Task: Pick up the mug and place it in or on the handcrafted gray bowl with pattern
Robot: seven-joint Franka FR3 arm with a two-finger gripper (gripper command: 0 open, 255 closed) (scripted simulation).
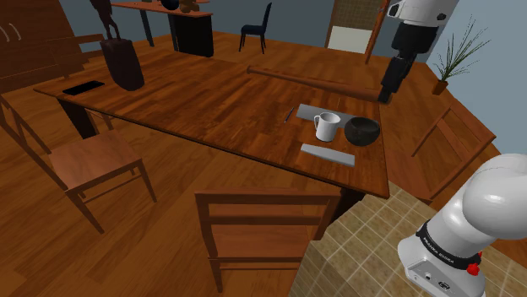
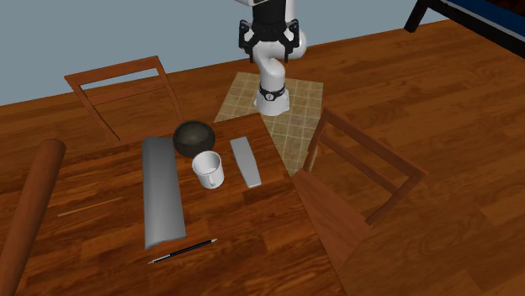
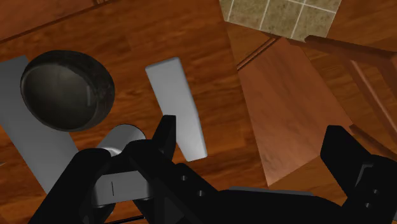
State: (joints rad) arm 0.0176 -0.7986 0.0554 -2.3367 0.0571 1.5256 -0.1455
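A white mug (image 1: 327, 126) stands upright near the table's end, its handle toward the shoulder view's left. Right beside it sits a dark grey bowl (image 1: 361, 131), with nothing in it. In the second exterior view the mug (image 2: 209, 169) is just in front of the bowl (image 2: 194, 137). My black gripper (image 1: 386, 91) hangs high above the table, over and slightly beyond the bowl, touching nothing. In the wrist view the gripper (image 3: 252, 130) is open, with table, chair seat and part of a small grey slab between its fingers. The mug (image 3: 121, 149) sits outside the gap, partly hidden by one finger (image 3: 162, 137), with the bowl (image 3: 67, 89) further out.
A small grey slab (image 2: 246, 161) lies beside the mug and a long grey slab (image 2: 161, 190) on its other side. A pencil (image 2: 181, 251) and a wooden roller (image 2: 29, 210) lie further along. Chairs (image 2: 362, 181) stand around the table (image 1: 211, 110), with a tiled patch (image 2: 282, 105) under my stand.
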